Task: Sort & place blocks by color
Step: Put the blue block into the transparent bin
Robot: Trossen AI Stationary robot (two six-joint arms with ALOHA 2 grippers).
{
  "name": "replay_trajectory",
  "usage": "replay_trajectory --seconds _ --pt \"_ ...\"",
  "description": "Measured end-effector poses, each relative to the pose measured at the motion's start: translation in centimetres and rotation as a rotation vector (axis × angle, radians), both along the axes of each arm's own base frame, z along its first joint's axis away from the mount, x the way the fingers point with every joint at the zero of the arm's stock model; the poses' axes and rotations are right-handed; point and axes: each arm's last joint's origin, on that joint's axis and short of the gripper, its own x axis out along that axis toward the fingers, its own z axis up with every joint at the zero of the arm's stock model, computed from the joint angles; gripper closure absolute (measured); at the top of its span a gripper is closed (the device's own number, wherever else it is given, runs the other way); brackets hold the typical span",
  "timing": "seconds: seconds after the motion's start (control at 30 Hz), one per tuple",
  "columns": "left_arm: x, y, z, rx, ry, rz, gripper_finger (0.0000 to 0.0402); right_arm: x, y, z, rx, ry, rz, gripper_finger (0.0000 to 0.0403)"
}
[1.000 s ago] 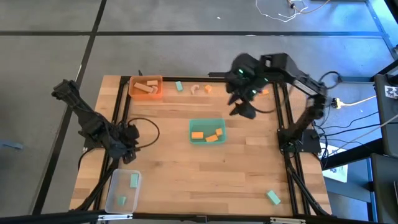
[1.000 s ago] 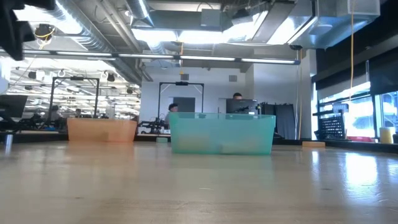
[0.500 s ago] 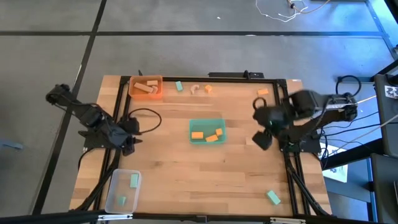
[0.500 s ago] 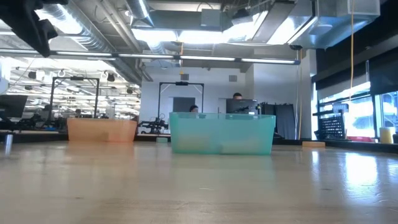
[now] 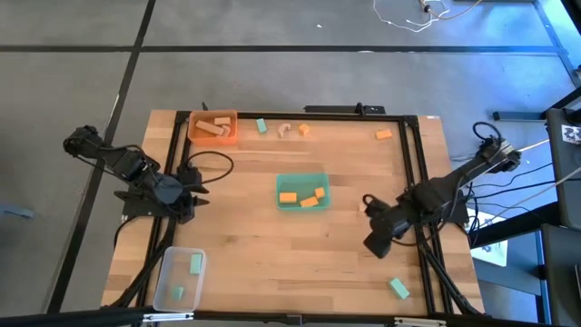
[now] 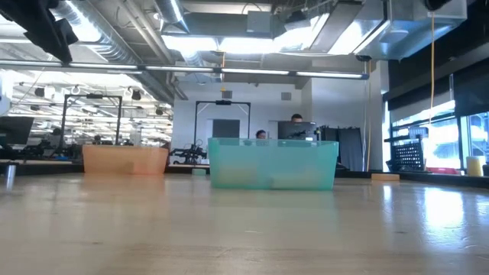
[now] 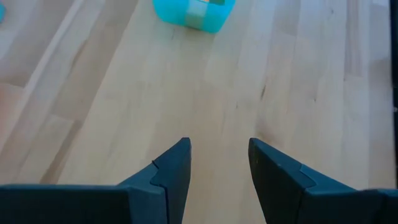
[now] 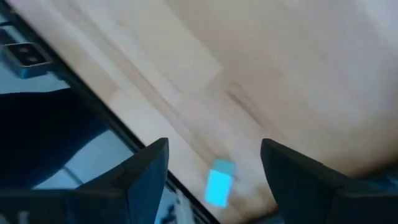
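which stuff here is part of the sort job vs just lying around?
Job:
- loose mint-green block near the right gripper, also in its wrist view
- loose orange block
- orange blocks in the green tray
- wood blocks in the orange tray
- clear tray

Lying about:
- white cable on the floor

Overhead, table-level, two wrist views; shared green tray (image 5: 301,192)

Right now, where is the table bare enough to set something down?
Bare wood lies between the green tray and the clear tray, and on to the right gripper. The far edge is crowded: orange tray, loose blocks. Left gripper waits at the left rail.
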Motion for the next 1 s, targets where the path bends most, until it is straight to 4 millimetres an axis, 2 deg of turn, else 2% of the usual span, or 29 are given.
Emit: replay_trajectory --seconds 0.23,0.47,0.67,0.83,1.0 --pt "0.1 -0.2 0.1 -0.045 0.007 -0.050 0.0250 1.8 1.3 -4.0 0.215 -0.176 -0.035 0.0148" --pt "0.2 -0.4 0.2 -0.029 -0.010 -0.118 0.0250 2.7 2.0 -5.6 0.389 -0.331 -0.053 0.0148" --pt "0.3 -0.5 0.4 -0.036 -0.030 -0.115 0.0250 1.7 1.8 -6.5 0.460 -0.113 -0.066 0.0148" --pt "0.6 -0.5 0.7 -0.019 -0.086 -0.078 0.0250 1.0 1.9 -6.9 0.500 0.010 -0.001 0.0148" --pt "0.8 -0.5 0.9 -0.023 -0.113 -0.069 0.0250 0.0 2.1 -7.4 0.420 0.092 -0.099 0.0148"
